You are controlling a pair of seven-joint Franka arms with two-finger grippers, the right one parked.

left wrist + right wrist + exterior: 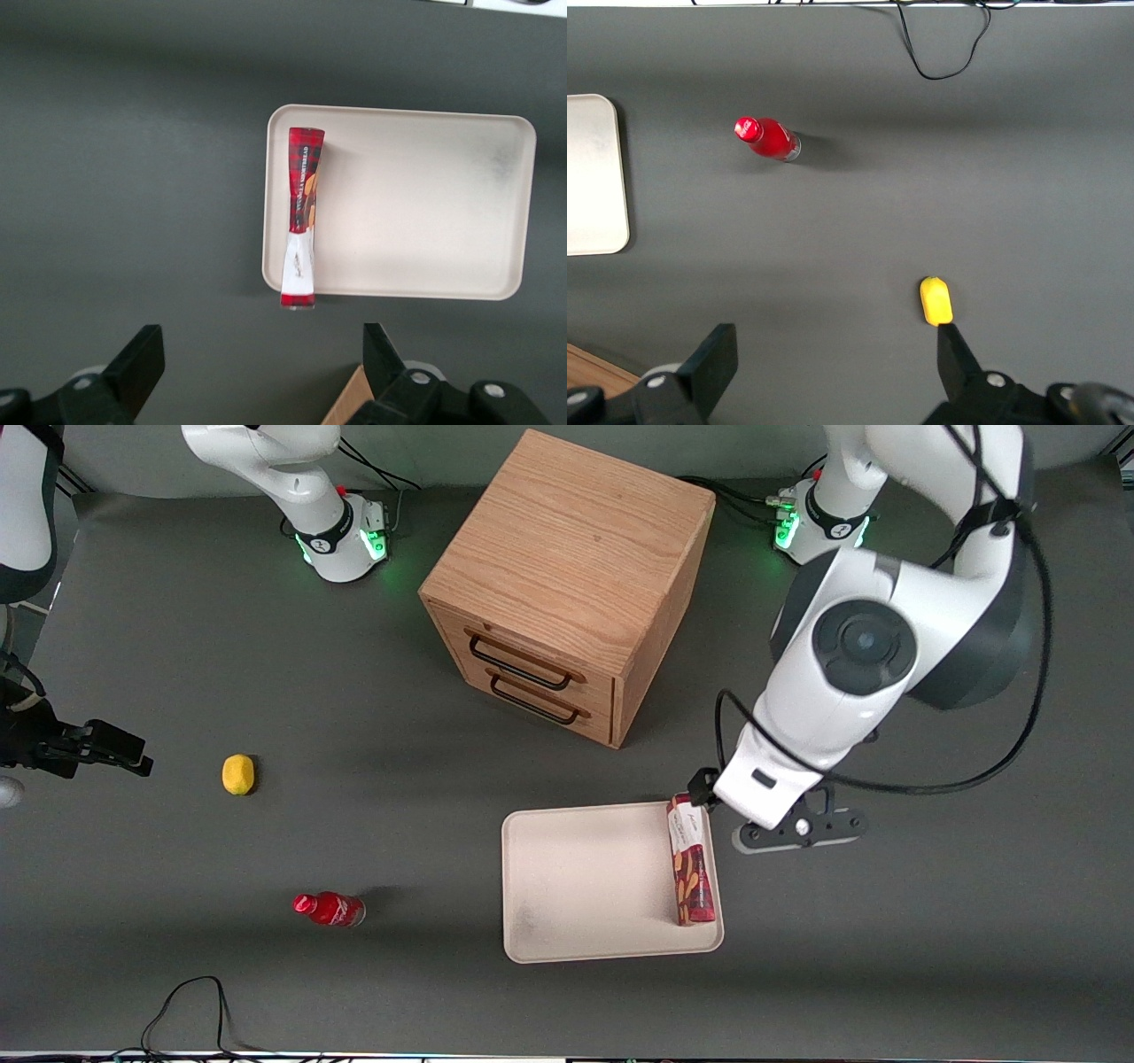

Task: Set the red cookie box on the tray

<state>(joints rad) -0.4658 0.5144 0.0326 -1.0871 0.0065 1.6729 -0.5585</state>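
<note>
The red cookie box lies flat on the cream tray, along the tray's edge toward the working arm's end. The box end farther from the front camera sticks out slightly over the rim. My left gripper hangs open high above the table, clear of the box, with nothing between its fingers. In the front view the arm's wrist sits over the tray corner farthest from the camera and hides the fingers.
A wooden two-drawer cabinet stands farther from the front camera than the tray. A small red bottle and a yellow lemon lie toward the parked arm's end. A black cable loops at the near edge.
</note>
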